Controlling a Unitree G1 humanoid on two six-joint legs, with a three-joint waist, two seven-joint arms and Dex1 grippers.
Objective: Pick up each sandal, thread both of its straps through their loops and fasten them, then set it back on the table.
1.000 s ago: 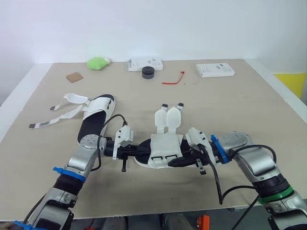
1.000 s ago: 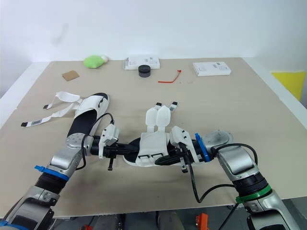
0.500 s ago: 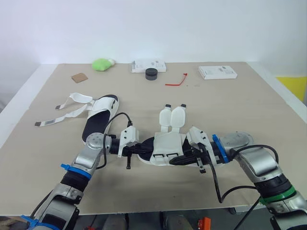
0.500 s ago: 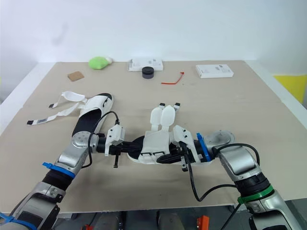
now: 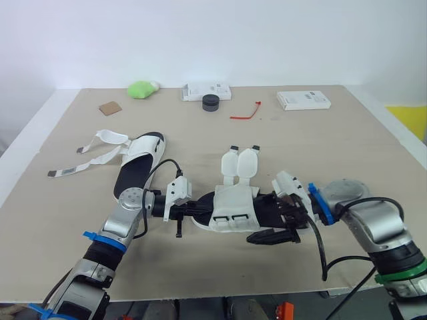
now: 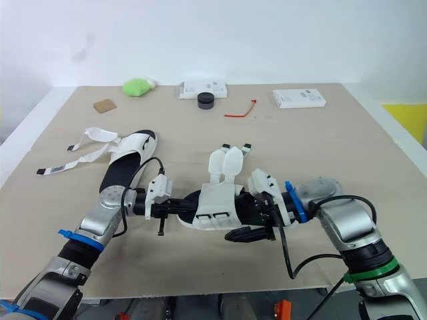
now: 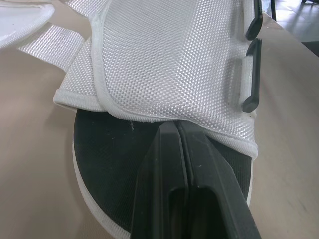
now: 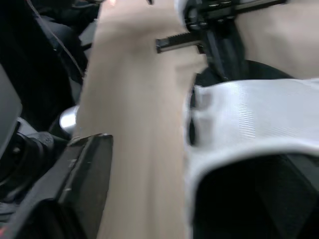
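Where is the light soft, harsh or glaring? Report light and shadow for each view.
Eye views: soft, even light; no glare on the table; near sandal and far sandal cast only faint shadows. Left wrist view: white mesh upper evenly lit, black insole beneath it dark. Right wrist view: table bright, space past its edge dark.

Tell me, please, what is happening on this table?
The robot is working on the near sandal. Its left gripper, shut, touches one end of it, and the right gripper is open at the other end. The sandal's two straps lie loose, not yet threaded. A second sandal lies farther left, its straps also undone.
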